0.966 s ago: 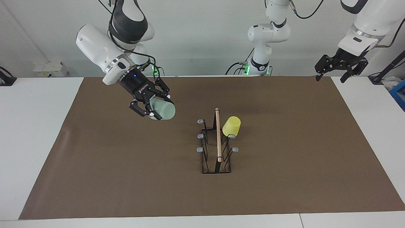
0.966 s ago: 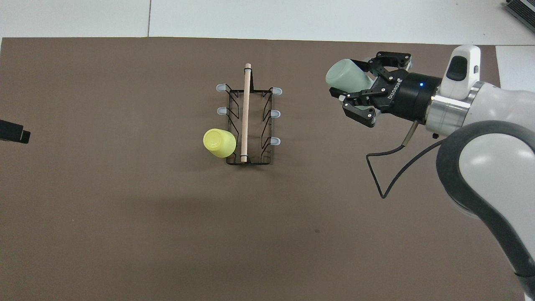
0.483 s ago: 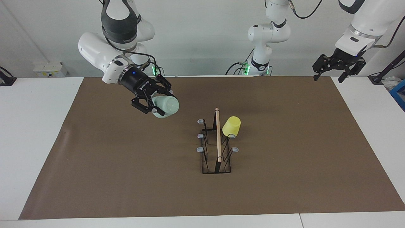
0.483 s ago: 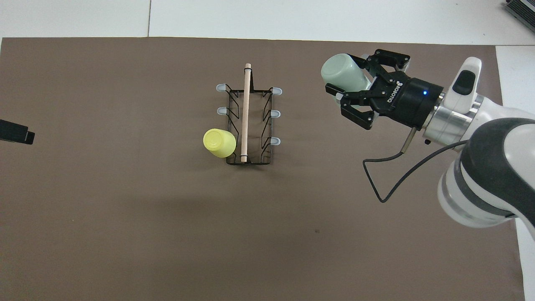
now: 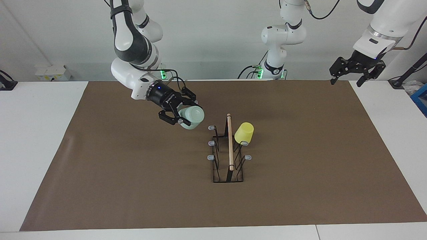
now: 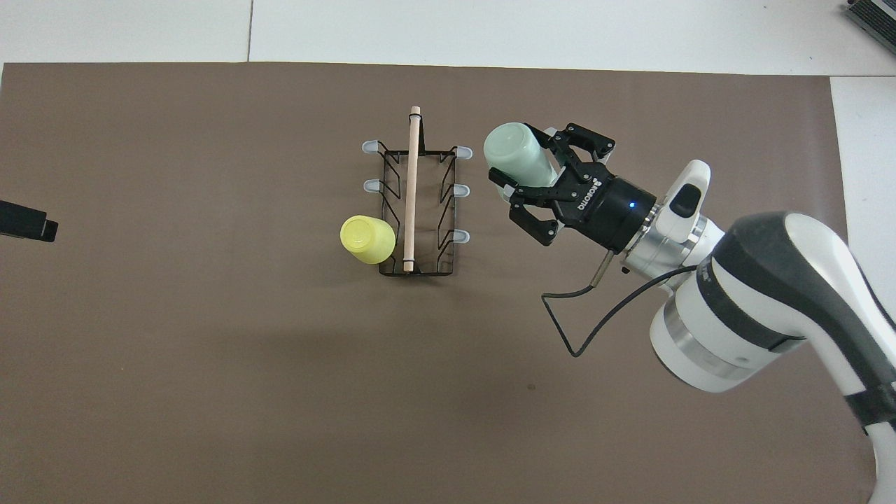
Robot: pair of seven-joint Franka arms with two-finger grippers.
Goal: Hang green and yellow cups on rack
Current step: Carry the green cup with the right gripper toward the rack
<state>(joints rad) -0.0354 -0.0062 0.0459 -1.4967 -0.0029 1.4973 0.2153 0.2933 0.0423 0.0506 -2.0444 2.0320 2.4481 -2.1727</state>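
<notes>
A brown mat (image 5: 133, 186) is spread over a white table (image 5: 40, 133), with a pale wall rising at the robots' end. A white box (image 5: 52, 72) is seen on the table at the right arm's end, near the wall, and green lights are glowing at the arm bases.

The rack (image 5: 228, 151), a black wire stand topped by a light wooden rod (image 6: 411, 187) with grey-tipped pegs on both sides, is standing near the middle of the mat. The yellow cup (image 5: 244, 133) is hung upside down and tilted on a peg on the side toward the left arm, at the end nearer the robots.

The green cup (image 5: 192, 116), pale mint and tapered, is being held by the right gripper (image 5: 182, 115), whose fingers are closed on its rim end; the cup is lying sideways with its base pointing toward the rack, in the air over the mat just beside the rack's pegs on the right arm's side, not touching them.

The left gripper (image 5: 348, 78) is hanging with its fingers spread wide and empty over the mat's corner at the left arm's end, waiting.
</notes>
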